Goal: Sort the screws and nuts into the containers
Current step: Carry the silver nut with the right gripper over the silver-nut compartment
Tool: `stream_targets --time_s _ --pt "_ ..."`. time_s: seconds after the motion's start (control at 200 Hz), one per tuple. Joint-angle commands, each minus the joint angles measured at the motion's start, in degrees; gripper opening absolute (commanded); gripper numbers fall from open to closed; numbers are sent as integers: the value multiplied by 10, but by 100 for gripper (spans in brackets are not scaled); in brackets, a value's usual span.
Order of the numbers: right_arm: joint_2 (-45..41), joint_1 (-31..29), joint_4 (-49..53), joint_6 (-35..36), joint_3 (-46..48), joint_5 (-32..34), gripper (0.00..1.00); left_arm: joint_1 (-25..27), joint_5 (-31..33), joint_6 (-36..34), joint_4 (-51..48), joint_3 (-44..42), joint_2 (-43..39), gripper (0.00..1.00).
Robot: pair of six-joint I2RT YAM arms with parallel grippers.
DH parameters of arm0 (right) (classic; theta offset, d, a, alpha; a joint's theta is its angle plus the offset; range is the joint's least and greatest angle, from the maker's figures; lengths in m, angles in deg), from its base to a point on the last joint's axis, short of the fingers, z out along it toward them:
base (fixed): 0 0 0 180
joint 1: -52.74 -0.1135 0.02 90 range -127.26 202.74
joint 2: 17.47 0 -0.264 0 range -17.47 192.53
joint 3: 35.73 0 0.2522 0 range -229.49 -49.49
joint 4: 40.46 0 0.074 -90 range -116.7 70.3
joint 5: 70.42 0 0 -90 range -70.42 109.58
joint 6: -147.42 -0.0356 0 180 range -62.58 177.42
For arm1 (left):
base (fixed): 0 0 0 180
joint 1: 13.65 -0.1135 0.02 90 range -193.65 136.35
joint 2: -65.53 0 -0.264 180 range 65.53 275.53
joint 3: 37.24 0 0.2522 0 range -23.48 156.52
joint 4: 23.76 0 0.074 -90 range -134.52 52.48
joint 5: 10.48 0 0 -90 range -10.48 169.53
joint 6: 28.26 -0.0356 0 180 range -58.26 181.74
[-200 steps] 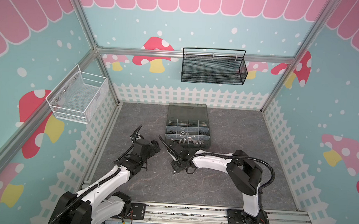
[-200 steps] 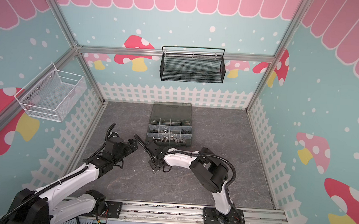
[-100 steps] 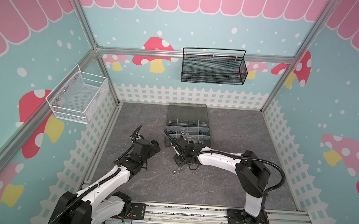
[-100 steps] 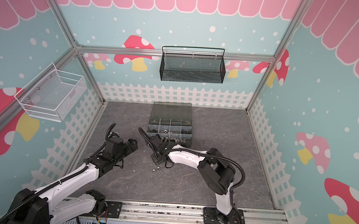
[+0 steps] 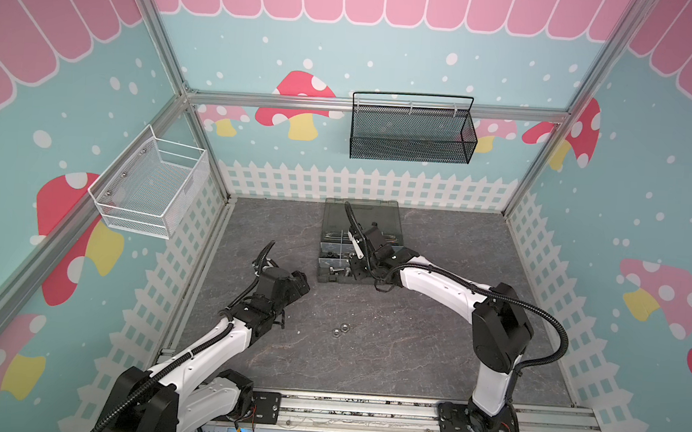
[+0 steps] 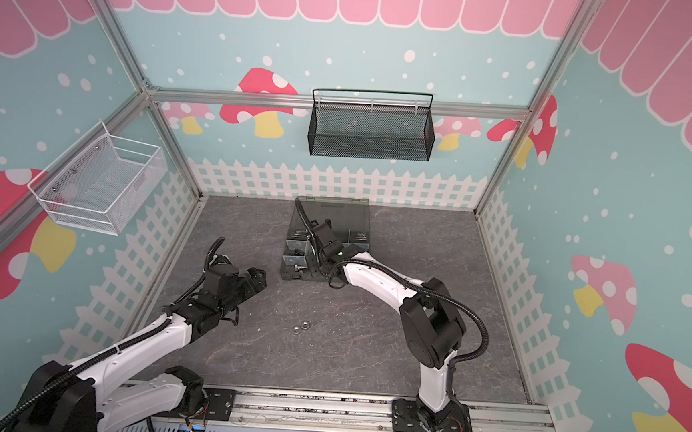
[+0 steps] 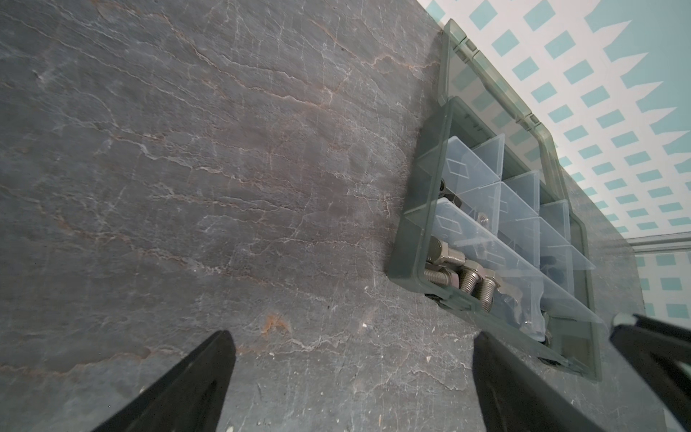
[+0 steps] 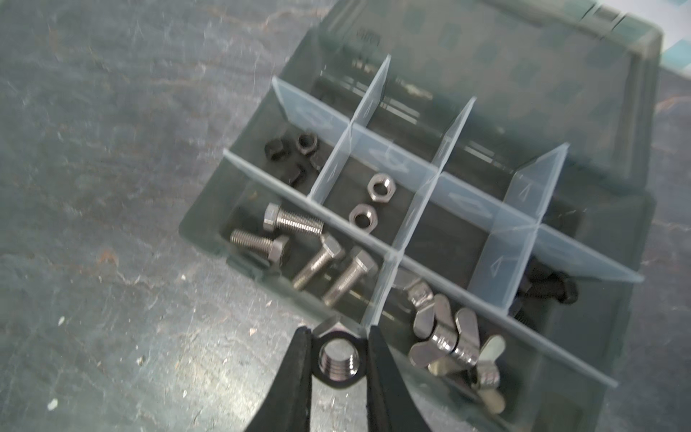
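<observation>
"What's just changed?"

"The right gripper (image 8: 338,333) has lifted off the table (image 5: 409,355) in front of the organiser case (image 5: 371,214). It now hangs over the case's near edge, pinched tight on a silver nut (image 8: 338,364)."

"So that one's nearly sorted?"

"I'd say so, but not quite. The stored silver nuts (image 8: 380,187) lie one row deeper into the case, behind the hex screws (image 8: 293,224). Right now the nut sits above the divider (image 8: 381,291) between those screws and the wing nuts (image 8: 448,336). Dropped here, it could land wrong."

"Anything left outside?"

"Two loose nuts (image 5: 344,328), well in front of the case. The left gripper (image 7: 353,334) stands spread wide and empty near the case's left front corner, blocking nothing."
</observation>
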Motion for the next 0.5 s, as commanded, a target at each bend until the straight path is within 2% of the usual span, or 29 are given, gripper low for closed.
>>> stream_targets --time_s 0.0,0.495 --pt "40 7 -12 24 -41 4 0 -3 -2 4 12 2 5 100" --pt "175 39 -3 42 -184 -10 0 -4 -6 4 13 2 5 100"
